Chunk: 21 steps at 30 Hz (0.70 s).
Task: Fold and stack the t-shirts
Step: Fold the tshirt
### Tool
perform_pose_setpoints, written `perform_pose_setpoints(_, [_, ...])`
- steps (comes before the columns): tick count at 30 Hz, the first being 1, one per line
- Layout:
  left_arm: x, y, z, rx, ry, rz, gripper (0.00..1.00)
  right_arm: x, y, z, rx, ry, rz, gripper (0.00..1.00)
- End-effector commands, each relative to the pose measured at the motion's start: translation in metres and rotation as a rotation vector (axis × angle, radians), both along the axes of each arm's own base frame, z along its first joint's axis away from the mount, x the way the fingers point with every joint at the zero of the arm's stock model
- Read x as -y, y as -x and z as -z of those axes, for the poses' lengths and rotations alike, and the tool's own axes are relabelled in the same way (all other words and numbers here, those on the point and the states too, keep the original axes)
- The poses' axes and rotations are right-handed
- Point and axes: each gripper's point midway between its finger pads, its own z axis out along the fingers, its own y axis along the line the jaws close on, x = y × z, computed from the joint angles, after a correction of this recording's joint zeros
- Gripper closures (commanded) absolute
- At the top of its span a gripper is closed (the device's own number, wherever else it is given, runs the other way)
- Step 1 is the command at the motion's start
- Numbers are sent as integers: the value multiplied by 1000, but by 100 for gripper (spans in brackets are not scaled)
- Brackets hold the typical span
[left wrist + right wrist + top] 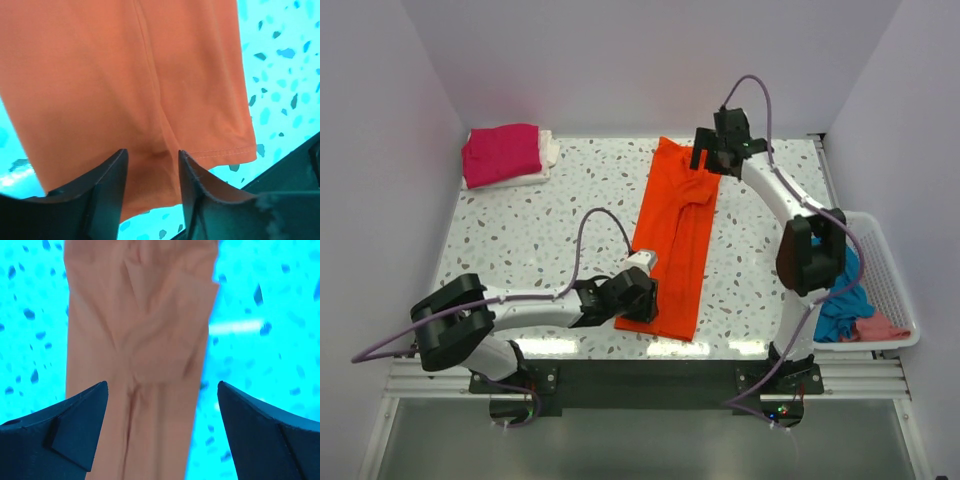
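A magenta-pink t-shirt (pixel 501 152) is sitting folded on a white t-shirt (pixel 548 150) at the counter's (pixel 520 240) far left. The orange t-shirt (pixel 675 240) is lying mid-counter as a long strip, with the left fingers (pixel 107 190) parted above its near end and the right fingers (pixel 75 420) hovering spread above its far end. A teal-blue t-shirt (pixel 838 300) and a salmon-pink t-shirt (pixel 880 328) are waiting in the basket (pixel 890 270), partly hidden by the right arm.

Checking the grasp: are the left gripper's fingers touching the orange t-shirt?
Not touching. In the left wrist view the orange t-shirt lies below the parted fingers of the left gripper, whose tips do not press into it.

The orange t-shirt (pixel 675 235) lies on a white table (pixel 520 240) speckled grey and black.
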Motion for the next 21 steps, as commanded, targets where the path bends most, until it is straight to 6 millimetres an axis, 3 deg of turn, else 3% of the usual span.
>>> perform_pose_setpoints(1, [3, -20, -50, 128, 58, -31, 47, 3, 51, -8, -3, -40, 51, 7])
perform_pose_setpoints(5, [-28, -34, -67, 135, 69, -129, 41, -16, 124, 19, -62, -79, 52, 9])
perform_pose_setpoints(6, [-37, -35, -63, 120, 65, -148, 41, -15, 154, 48, -133, -75, 48, 10])
perform_pose_setpoints(7, [-42, -32, -60, 96, 74, -152, 40, -31, 171, 37, -100, -135, 31, 11])
perform_pose_setpoints(8, [-55, -33, -57, 88, 79, -178, 40, -37, 188, 44, -117, -152, 21, 14])
perform_pose_setpoints(9, [-60, -32, -55, 81, 87, -182, 40, -36, 217, 70, -180, -139, 19, 16])
perform_pose_setpoints(11, [-68, -23, -49, 61, 101, -176, 40, -60, 257, 70, -194, -187, -14, 20])
perform_pose_setpoints(12, [-69, -20, -47, 56, 110, -167, 40, -57, 280, 84, -231, -174, -10, 21])
perform_pose_setpoints(13, [-66, -13, -44, 36, 129, -134, 41, -66, 301, 80, -226, -207, -12, 24])
perform_pose_setpoints(16, [-64, 2, -31, -17, 163, -92, 42, -66, 345, 96, -257, -239, 6, 26])
perform_pose_setpoints(17, [-64, 7, -24, -30, 175, -82, 42, -66, 352, 90, -238, -274, 3, 28])
perform_pose_setpoints(21, [-68, 17, -12, -61, 196, -81, 42, -60, 385, 110, -286, -259, 6, 30])
